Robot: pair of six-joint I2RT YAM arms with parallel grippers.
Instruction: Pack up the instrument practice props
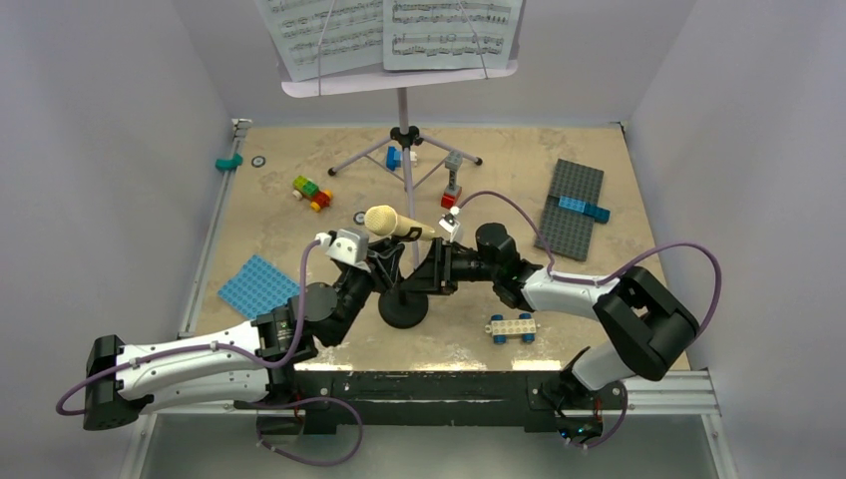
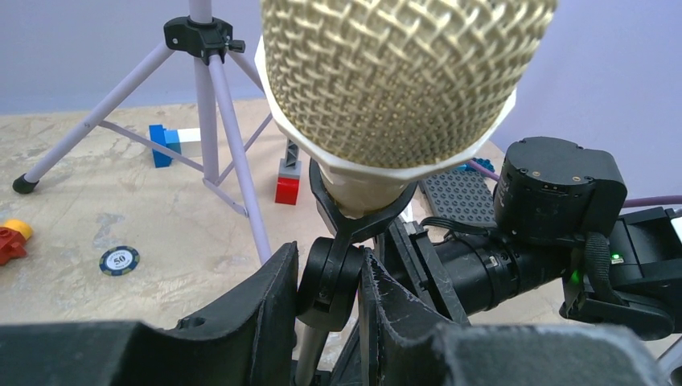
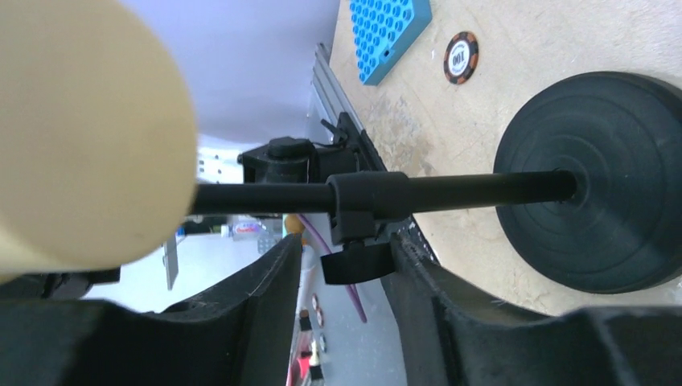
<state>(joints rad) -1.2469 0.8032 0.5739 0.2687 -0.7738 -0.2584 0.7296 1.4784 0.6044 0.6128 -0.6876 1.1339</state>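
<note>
Cream-yellow microphone [image 2: 394, 80] in mic stand [image 1: 403, 307] clip, left pincer [image 2: 330, 277] clamping its joint

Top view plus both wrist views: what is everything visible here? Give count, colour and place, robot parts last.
music stand: 1, lilac, far centre
pages: 2, white, on the music stand
microphone: 1, cream, clipped atop the mic stand
mic stand: 1, black, near centre
baseplates: 2, blue near left, grey far right
bricks: several clusters, mixed colours, scattered
chips: at least 2, dark, table's left half
table: 1, tan
left gripper: 1, black, shut on the mic stand's clip joint
right gripper: 1, black, open around its pole's knob
</note>
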